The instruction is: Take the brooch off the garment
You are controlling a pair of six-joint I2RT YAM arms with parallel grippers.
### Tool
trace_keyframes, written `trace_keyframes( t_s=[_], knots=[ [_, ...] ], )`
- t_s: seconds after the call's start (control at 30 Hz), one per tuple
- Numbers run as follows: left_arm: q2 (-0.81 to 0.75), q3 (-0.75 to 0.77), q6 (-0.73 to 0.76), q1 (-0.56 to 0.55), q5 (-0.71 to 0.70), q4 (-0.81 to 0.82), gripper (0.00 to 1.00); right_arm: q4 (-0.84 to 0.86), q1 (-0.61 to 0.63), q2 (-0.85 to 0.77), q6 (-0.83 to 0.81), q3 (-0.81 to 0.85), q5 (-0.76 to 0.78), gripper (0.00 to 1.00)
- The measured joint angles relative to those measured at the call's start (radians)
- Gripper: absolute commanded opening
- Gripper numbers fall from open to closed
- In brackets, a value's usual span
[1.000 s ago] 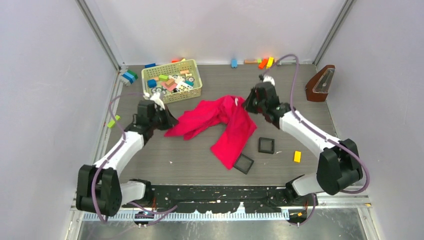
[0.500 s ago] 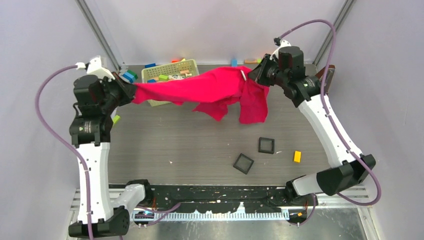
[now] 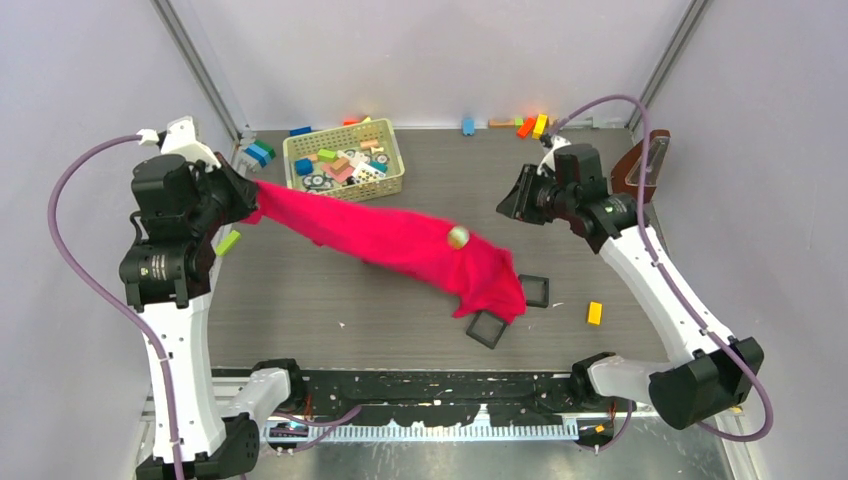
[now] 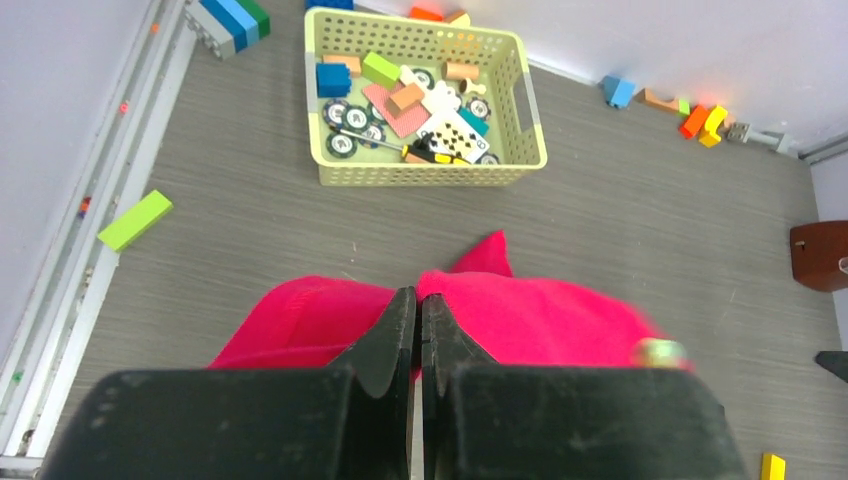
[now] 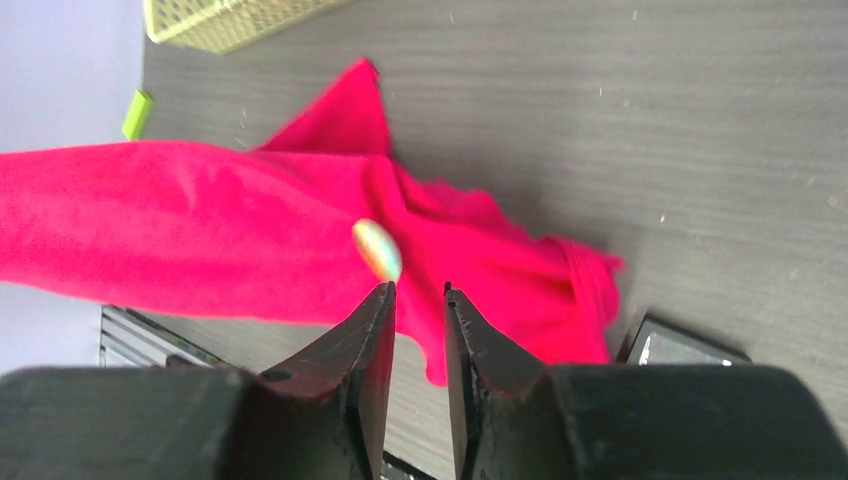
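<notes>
right hand (image 5: 418, 290) just let go, parted and empty; left hand (image 3: 244, 199) grips garment (image 3: 390, 240), brooch (image 3: 458, 236) now exposed, still pinned.

Grey wood-grain table (image 3: 380, 310) in front of me: one black square tray (image 3: 533, 290), second tray (image 3: 487, 328) nearer my side, yellow block (image 3: 595, 313) right of them. Far left: lime basket (image 3: 352, 192) of toy parts, blue-white-green bricks (image 3: 257, 154) beside it, green block (image 3: 228, 243) by the left rail. Loose blocks (image 3: 532, 126) along the back wall. Garment (image 3: 400, 240) tail looks to rest by the second tray, hard to tell
</notes>
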Motion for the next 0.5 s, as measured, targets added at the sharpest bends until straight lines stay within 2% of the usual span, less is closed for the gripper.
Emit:
trace_keyframes(
  t_s=[0.1,0.2,0.27,0.33,0.5],
  knots=[
    [-0.003,-0.034,0.0,0.0,0.016,0.002,0.0,0.024,-0.001,0.006,0.0,-0.08,-0.033,0.41],
    [-0.003,-0.085,0.0,0.0,0.029,0.004,0.0,0.059,-0.001,0.024,0.006,-0.158,-0.082,0.63],
    [-0.003,-0.124,0.003,0.001,0.034,0.009,0.0,0.08,0.011,0.028,0.01,-0.214,-0.106,0.7],
    [-0.003,-0.153,0.004,0.001,0.035,0.016,0.0,0.089,0.048,0.024,0.012,-0.262,-0.096,0.72],
    [-0.005,-0.192,0.007,0.002,0.035,0.026,0.0,0.106,0.268,-0.017,0.014,-0.38,0.003,0.72]
  ],
)
